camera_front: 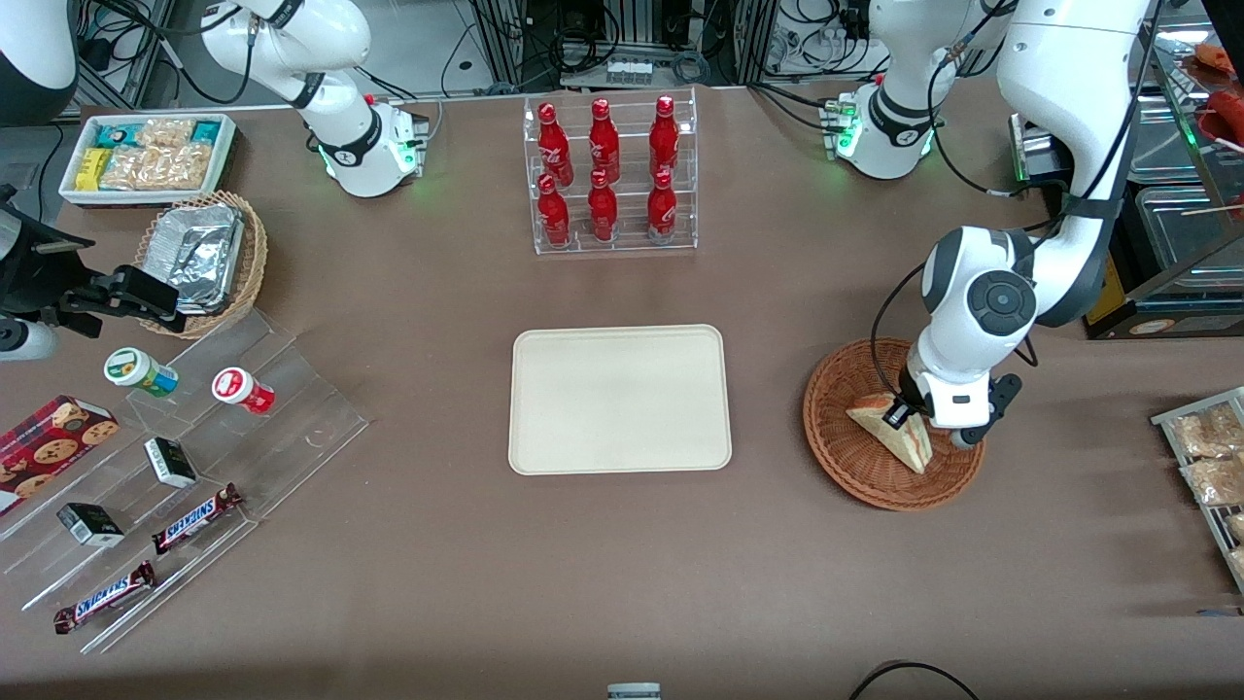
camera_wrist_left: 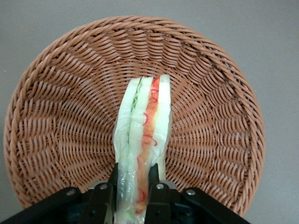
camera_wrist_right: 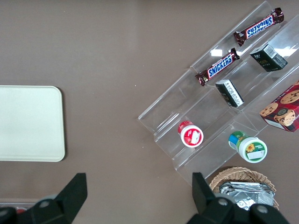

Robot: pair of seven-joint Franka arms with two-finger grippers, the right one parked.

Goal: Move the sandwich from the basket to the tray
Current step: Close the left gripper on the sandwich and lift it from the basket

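Observation:
The sandwich (camera_front: pixel 899 436), a wrapped triangular wedge with red-orange and green layers, sits in the reddish-brown wicker basket (camera_front: pixel 846 457) toward the working arm's end of the table. My left gripper (camera_front: pixel 909 416) is down in the basket, shut on the sandwich's edge. In the left wrist view the sandwich (camera_wrist_left: pixel 142 135) stands on edge between the two black fingers (camera_wrist_left: pixel 153 179), with the basket (camera_wrist_left: pixel 60 121) weave all around it. The cream-white tray (camera_front: pixel 620 399) lies flat in the table's middle, beside the basket, with nothing on it; its corner also shows in the right wrist view (camera_wrist_right: pixel 28 123).
A clear rack of red bottles (camera_front: pixel 609 175) stands farther from the front camera than the tray. A clear stepped stand (camera_front: pixel 194 467) with snack bars, cups and boxes, a paler basket of foil containers (camera_front: pixel 199 258) and a white snack bin (camera_front: pixel 146 156) lie toward the parked arm's end. Wire rack of snack bags (camera_front: pixel 1210 457) at the working arm's end.

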